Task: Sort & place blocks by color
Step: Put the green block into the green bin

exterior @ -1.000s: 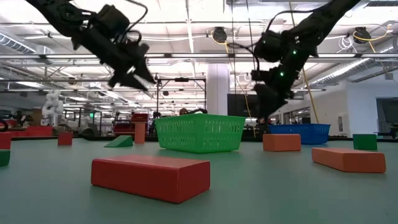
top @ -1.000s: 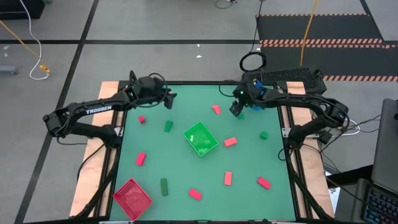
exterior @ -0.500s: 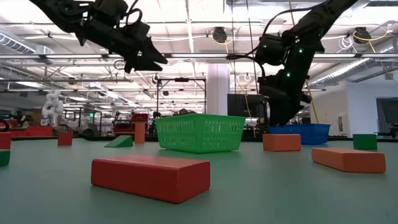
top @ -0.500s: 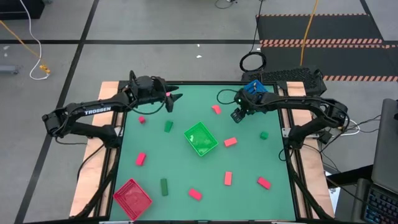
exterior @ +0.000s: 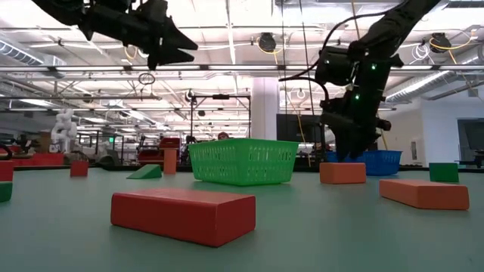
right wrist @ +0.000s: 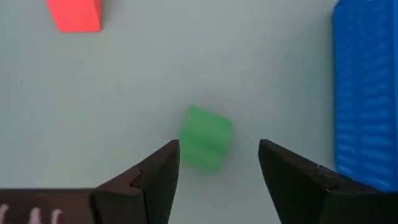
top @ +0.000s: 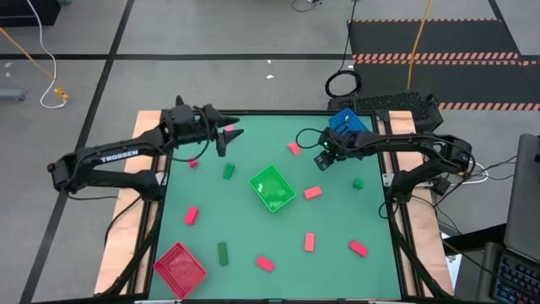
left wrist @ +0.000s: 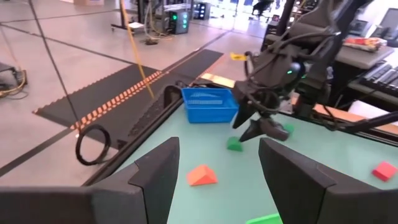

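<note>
Red and dark green blocks lie scattered flat on the green table (top: pixel 253 228). My right gripper (top: pixel 322 159) is open and points down near the far right. Its fingers stand on either side of a small green block (right wrist: pixel 205 138) without touching it. That block rests on the table beside the blue bin (right wrist: pixel 367 93). A red block (right wrist: pixel 74 14) lies farther off. My left gripper (top: pixel 226 133) is open and high over the far left part, and holds nothing. Its wrist view shows the same green block (left wrist: pixel 234 144), a red wedge-shaped block (left wrist: pixel 202 175) and the right arm.
The green bin (top: pixel 272 187) sits mid-table and the red bin (top: pixel 180 268) at the near left corner. The blue bin (top: pixel 346 122) stands at the far edge, close behind my right gripper. Blocks lie around the green bin, such as a red one (top: pixel 313 192) and a green one (top: pixel 229 171).
My right gripper has come down toward the table and a little toward the near edge, ending over the green block beside the blue bin. My left gripper has risen and tipped up toward level.
</note>
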Tool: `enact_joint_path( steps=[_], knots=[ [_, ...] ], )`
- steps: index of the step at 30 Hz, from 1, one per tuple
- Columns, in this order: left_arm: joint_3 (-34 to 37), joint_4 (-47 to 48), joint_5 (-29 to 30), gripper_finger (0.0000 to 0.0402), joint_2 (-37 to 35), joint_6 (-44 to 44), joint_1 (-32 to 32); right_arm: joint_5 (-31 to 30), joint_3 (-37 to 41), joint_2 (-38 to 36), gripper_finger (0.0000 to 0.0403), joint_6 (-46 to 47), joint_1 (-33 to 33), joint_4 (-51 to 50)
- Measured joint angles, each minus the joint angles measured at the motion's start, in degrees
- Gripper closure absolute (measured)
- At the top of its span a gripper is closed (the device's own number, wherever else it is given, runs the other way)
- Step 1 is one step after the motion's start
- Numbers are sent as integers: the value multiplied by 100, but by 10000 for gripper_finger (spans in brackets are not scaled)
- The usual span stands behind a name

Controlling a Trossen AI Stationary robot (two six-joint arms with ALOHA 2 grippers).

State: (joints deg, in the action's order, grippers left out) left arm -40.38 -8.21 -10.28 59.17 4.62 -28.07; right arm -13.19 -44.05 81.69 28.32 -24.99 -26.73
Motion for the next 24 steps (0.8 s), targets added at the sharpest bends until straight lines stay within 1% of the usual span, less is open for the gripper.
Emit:
enact_joint_path(
  steps=[4, 7, 15, 21, 24],
  knots=[
    [0, 2, 1, 176, 1, -22, 154, 128, 254, 0, 188, 86, 29, 523],
    [0, -4, 4, 176, -1, -22, 222, 126, 372, 0, 188, 142, 37, 610],
    [0, 22, 4, 176, 1, 25, 244, 126, 767, 5, 188, 234, 37, 1418],
    [0, 26, 9, 176, 1, 33, 244, 39, 902, 367, 189, 144, 38, 1759],
    [0, 26, 22, 176, 1, 33, 245, -19, 907, 506, 201, 30, 71, 1887]
  ],
)
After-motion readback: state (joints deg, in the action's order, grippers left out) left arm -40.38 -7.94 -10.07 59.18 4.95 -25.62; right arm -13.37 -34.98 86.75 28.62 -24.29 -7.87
